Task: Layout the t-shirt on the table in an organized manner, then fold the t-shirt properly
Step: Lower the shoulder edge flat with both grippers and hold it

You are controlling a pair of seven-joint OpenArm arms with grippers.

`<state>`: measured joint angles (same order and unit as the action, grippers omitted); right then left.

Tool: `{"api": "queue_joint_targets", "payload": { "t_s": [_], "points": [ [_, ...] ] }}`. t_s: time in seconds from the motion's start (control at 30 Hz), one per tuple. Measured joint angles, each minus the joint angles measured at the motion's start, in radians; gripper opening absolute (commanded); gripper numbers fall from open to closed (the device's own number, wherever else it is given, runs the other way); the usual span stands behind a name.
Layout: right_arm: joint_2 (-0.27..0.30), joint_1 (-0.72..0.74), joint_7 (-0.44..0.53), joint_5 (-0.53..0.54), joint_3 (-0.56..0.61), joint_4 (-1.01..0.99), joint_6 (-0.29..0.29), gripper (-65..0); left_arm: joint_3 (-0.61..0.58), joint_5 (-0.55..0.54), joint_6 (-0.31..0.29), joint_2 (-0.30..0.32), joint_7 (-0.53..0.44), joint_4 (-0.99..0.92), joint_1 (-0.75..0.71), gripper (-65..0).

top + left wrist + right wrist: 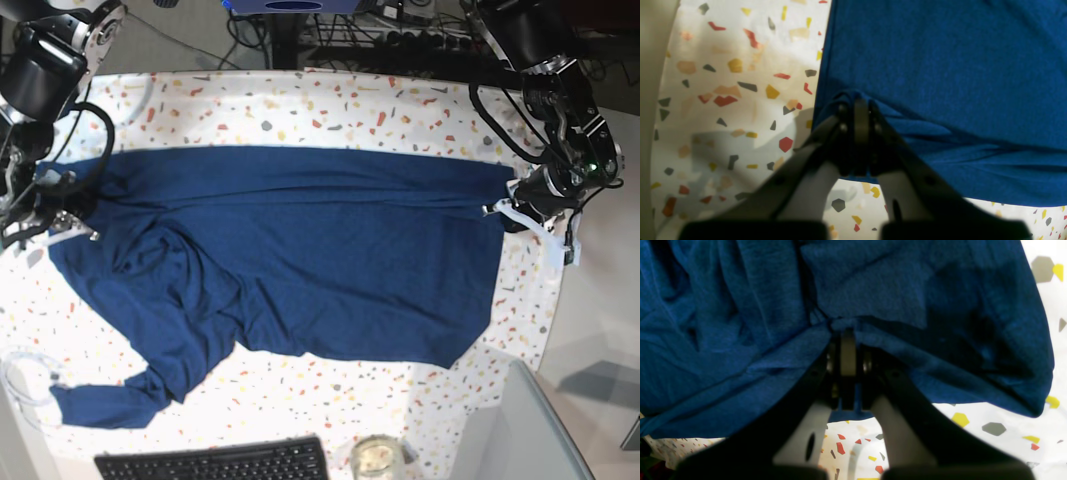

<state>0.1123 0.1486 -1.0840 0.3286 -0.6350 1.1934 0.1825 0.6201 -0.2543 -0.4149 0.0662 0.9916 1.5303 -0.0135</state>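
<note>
Gripping the t-shirt [300,250] at both ends, stretched across the table [330,105].
Soft navy knit, mostly flat, bunched and wrinkled toward right gripper [848,340]; one sleeve trails to the near edge by the keyboard [215,462]. Left gripper [860,106] is clamped on a puckered edge, right gripper clamped on gathered folds. Terrazzo-fleck white cloth underneath.

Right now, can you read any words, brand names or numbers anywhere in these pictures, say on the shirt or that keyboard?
None can be read.
t-shirt: plain dark blue, no print or label showing.
keyboard: the key markings are too small to read.
table: only coloured flecks, no writing.
glass jar: no label visible.
</note>
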Motion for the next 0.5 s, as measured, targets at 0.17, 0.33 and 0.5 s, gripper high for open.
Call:
{"api": "queue_joint_targets", "payload": {
  "t_s": [0.17, 0.33, 0.5],
  "points": [
    [0.000, 0.000, 0.003, 0.003, -0.052, 0.000, 0.000, -64.8, 0.000, 0.000, 0.000, 0.000, 0.000, -0.001, 0.000, -65.0],
    [0.000, 0.000, 0.004, 0.000, -0.047, 0.000, 0.000, -64.8, -0.003, 0.000, 0.000, -0.001, 0.000, -0.001, 0.000, -65.0],
    [-0.002, 0.000, 0.004, 0.000, -0.046, -0.001, 0.000, -64.8, -0.005, 0.000, 0.000, -0.003, -0.001, -0.058, 0.037, -65.0]
  ]
}}
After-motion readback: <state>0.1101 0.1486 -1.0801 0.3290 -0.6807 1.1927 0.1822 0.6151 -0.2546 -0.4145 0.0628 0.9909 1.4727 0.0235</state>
